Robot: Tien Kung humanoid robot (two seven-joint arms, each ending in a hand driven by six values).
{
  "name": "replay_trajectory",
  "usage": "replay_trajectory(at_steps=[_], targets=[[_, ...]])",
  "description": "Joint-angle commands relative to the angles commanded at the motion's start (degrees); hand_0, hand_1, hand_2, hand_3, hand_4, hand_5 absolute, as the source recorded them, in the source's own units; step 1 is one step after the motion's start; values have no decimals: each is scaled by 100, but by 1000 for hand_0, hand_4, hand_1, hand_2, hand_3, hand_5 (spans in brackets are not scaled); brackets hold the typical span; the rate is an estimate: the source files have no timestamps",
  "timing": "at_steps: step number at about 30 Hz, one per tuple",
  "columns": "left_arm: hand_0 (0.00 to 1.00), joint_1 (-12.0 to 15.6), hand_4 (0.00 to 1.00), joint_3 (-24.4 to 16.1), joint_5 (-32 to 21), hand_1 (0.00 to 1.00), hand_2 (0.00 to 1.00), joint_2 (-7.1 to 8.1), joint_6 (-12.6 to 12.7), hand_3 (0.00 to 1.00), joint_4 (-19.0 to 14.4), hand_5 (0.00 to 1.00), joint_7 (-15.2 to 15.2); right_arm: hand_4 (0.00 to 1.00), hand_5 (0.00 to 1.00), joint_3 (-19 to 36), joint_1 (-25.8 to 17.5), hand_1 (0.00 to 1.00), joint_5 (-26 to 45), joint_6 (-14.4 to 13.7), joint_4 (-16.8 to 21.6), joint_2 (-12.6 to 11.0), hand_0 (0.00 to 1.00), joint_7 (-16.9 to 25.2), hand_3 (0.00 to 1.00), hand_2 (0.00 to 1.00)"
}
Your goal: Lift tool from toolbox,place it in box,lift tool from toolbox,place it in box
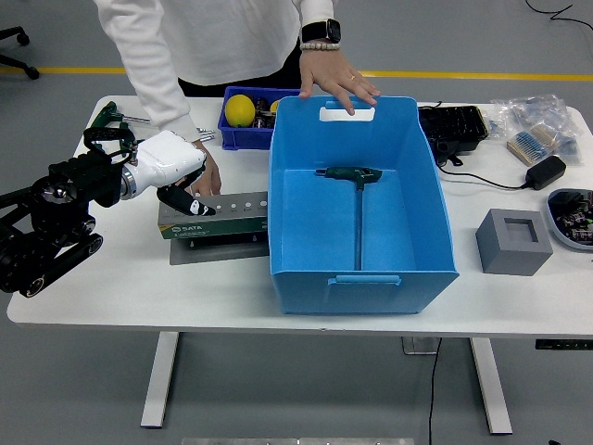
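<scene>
Head view: the left hand (181, 181) hovers at the table's nine-o'clock side, its dark fingertips (196, 206) pointing nearly level toward three o'clock over the left end of the grey-green toolbox (215, 216), which lies just left of the big blue box (361, 199). The fingers have closed, and I judge that they hold a thin tool standing in the toolbox (the view is too coarse to be sure). One T-handle tool (357, 199) already lies inside the blue box, its green grip toward twelve o'clock and its shaft running toward six. The toolbox's top shows a row of small pale holes or tool ends.

A person at twelve o'clock rests one hand (337, 82) on the blue box's far rim and has the other hand (208, 171) just behind the toolbox, close to the robot's hand.

To do the pick well, I would keep the fingers closed firmly on the tool, then draw it vertically out before swinging toward three o'clock, clearing the blue wall and steering clear of the person's nearby hand. The right hand is out of view.
</scene>
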Motion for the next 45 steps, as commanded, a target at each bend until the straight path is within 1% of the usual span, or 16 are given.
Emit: replay_trajectory(at_steps=[1,2,7,8,11,13,17,26,30,32,37,38,42,43,44,45], targets=[[127,8,903,-34,12,2,46,7,17,44,-21,384,-5,832,724,0,0,696,-1,0,0,0,701,0,603,739],[112,18,836,-78,16,2,9,14,23,47,-46,303,-11,832,724,-1,0,696,-2,1,-1,0,702,0,603,739],[112,66,836,-306,25,2,9,52,57,47,-168,303,-70,832,724,-4,-3,696,3,1,-1,1,702,1,603,739],[102,73,817,-351,27,2,2,62,60,46,-198,271,-79,832,724,-3,-3,696,2,1,-2,1,702,1,603,739],[102,103,817,-531,25,2,2,112,110,46,-365,271,-133,832,724,-4,-6,696,6,0,-2,1,702,2,603,739],[102,124,817,-673,15,2,2,153,164,46,-531,271,-174,832,724,-8,-5,696,12,1,-2,0,702,4,603,739],[102,151,807,-950,-6,2,2,224,177,45,-939,279,-192,832,724,1,-14,697,7,0,-3,4,701,2,604,739],[104,142,803,-1405,-290,2,2,351,-68,47,-1837,280,-46,832,725,22,-37,696,-32,0,-4,13,701,-9,603,738],[104,103,803,-1548,-424,2,2,348,-92,47,-2193,280,19,832,725,35,-47,696,-53,0,-4,14,701,-14,603,738],[104,89,809,-1602,-518,2,2,292,-53,47,-2385,270,41,832,725,47,-54,697,-76,0,-4,17,701,-20,603,739],[104,99,809,-1503,-709,2,2,38,65,47,-2715,270,80,832,725,78,-64,697,-125,-4,-3,29,701,-34,603,739],[126,105,806,-1442,-765,2,24,-30,132,102,-2755,264,78,832,725,84,-67,698,-136,-4,-2,32,700,-36,604,739],[126,130,806,-1178,-1016,2,24,-329,419,102,-2778,264,1,832,725,99,-76,698,-157,-6,1,41,700,-42,604,739],[126,130,806,-1107,-1068,2,24,-396,442,102,-2759,264,-15,832,725,100,-75,698,-161,-7,1,43,700,-42,604,739],[241,124,949,-1002,-1124,153,226,-488,455,420,-2719,394,-32,832,724,103,-73,698,-170,-6,2,44,701,-44,604,738],[241,118,949,-929,-1156,153,226,-542,452,420,-2691,394,-38,832,724,101,-71,698,-172,-5,3,43,701,-44,604,738]])
